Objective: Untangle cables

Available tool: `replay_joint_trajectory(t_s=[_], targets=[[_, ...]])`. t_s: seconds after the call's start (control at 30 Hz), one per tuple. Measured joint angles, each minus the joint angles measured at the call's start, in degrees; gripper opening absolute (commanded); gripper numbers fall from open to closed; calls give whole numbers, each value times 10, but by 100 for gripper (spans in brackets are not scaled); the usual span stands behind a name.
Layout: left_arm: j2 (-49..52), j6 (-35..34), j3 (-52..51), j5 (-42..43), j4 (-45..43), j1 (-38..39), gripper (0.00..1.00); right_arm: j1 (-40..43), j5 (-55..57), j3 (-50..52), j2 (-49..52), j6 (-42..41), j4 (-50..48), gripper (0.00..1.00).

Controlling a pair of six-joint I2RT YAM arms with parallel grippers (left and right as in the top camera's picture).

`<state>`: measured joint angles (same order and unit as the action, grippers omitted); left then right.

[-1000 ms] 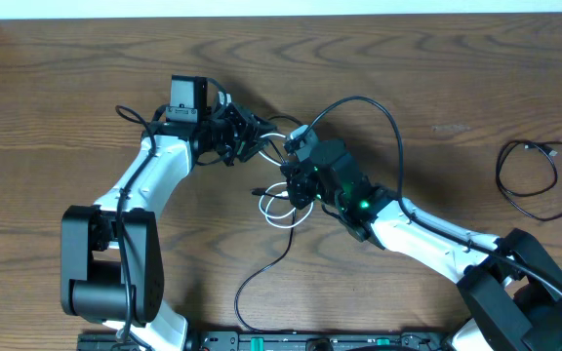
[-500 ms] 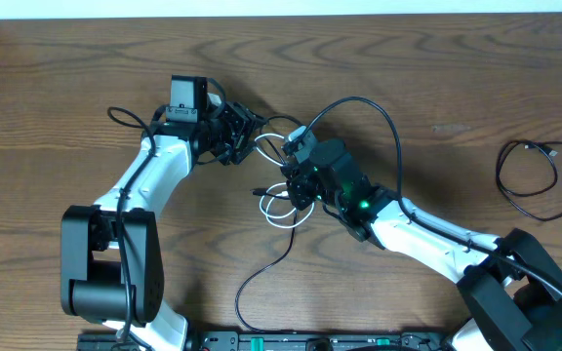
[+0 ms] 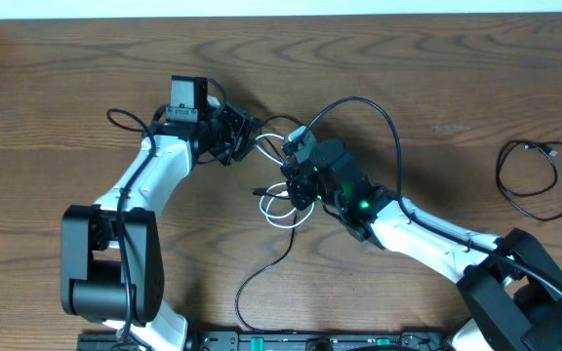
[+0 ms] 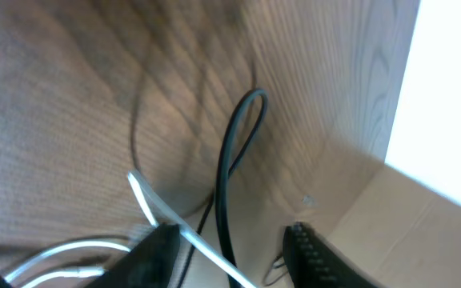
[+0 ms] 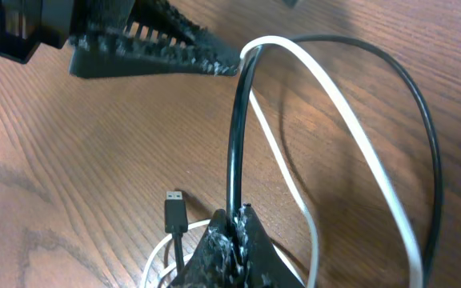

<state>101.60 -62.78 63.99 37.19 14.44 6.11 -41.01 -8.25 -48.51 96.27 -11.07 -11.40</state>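
The right gripper [image 5: 234, 236] has its fingers pressed together on the black cable [image 5: 234, 136], which rises straight up out of the pinch. Opposite it, the left gripper [image 4: 230, 236] stands partly spread, and the white cable [image 4: 162, 210] slants across the gap against one finger. A black plug [image 5: 174, 210] lies on the wood just beside the right fingers. The right arm [image 3: 427, 234] stretches in diagonally from the near right corner. The left arm [image 3: 154, 171] angles up from the near left, its wrist turned toward the other. Both cables lie mid-table [image 3: 437, 58].
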Motion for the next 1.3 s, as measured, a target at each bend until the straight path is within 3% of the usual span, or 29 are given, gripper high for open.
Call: replay_joint_trajectory(t_s=[0.53,0.57,0.63,0.77,1.13,1.3], targets=[[2,-4,0,-1,2,2,46,0,0,0,0,0,0,1],[2,-4,0,-6,2,4,49,0,0,0,0,0,0,1],[2,-2,0,-21,3,11,68,0,0,0,0,0,0,1],[3,-9,0,-49,3,30,82,0,0,0,0,0,1,1],[3,-76,0,-73,14,26,85,0,0,0,0,0,6,1],[7,-102,0,-75,16,23,76,0,0,0,0,0,9,1]])
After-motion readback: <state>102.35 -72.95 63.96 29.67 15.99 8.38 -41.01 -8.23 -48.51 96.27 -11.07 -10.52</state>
